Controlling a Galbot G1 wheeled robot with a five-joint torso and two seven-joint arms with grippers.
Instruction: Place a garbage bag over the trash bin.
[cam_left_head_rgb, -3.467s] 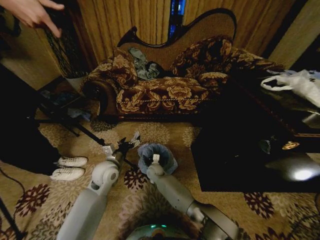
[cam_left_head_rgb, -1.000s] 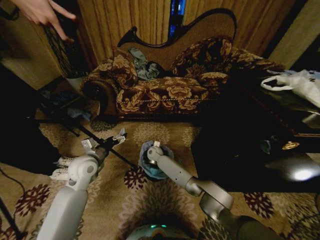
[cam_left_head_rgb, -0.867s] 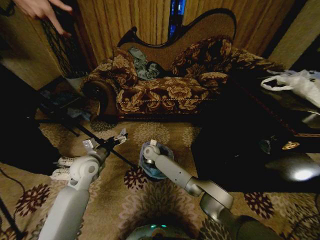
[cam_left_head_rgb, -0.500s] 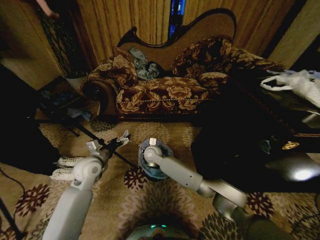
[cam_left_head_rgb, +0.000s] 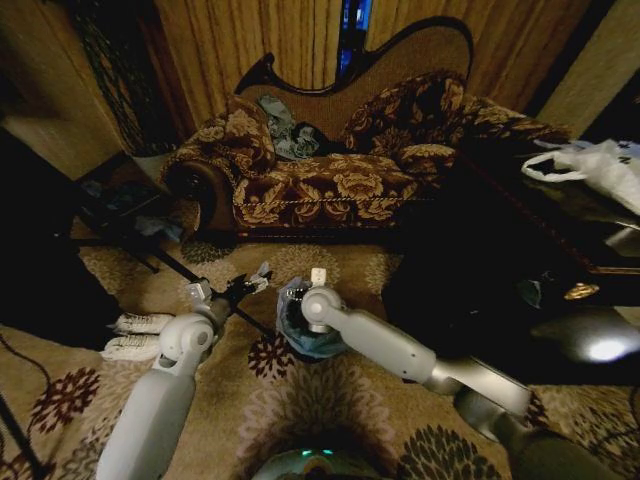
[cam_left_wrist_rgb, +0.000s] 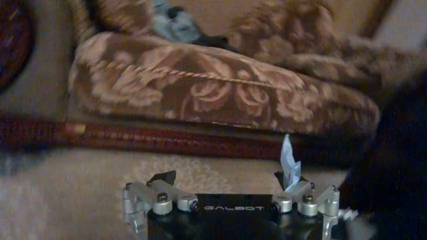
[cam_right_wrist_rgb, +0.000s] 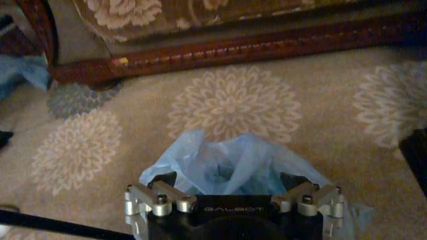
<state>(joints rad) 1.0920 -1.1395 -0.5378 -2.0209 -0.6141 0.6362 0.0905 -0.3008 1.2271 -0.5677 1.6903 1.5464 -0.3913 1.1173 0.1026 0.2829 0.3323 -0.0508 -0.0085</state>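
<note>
While our two arms reach forward over the patterned carpet (cam_left_head_rgb: 330, 400), we see the garbage bag (cam_left_head_rgb: 305, 335) at about 12 o'clock from our base, bunched on the floor just in front of the floral sofa (cam_left_head_rgb: 330, 180). Pale blue film wraps around the dark trash bin (cam_left_head_rgb: 290, 322), of which only a small dark patch shows through the folds, so we cannot tell how far the rim is covered.

Our right gripper (cam_left_head_rgb: 318, 276) sits over the bag's far edge. From the right wrist camera, the right gripper (cam_right_wrist_rgb: 233, 187) has its fingers (cam_right_wrist_rgb: 163, 181) spread, with crumpled blue film of the garbage bag (cam_right_wrist_rgb: 230, 165) rising between them; we cannot tell whether either finger is touching it.

Our left gripper (cam_left_head_rgb: 248, 283) hangs at roughly 9 o'clock from the bag, near it but apart, above a thin black tripod leg (cam_left_head_rgb: 190, 270). In the left wrist view the left gripper (cam_left_wrist_rgb: 230, 182) stands wide open, a small shred of pale film clinging to one fingertip (cam_left_wrist_rgb: 288, 167).

White shoes (cam_left_head_rgb: 135, 335) lie at 9 o'clock, well apart from the bag.
</note>
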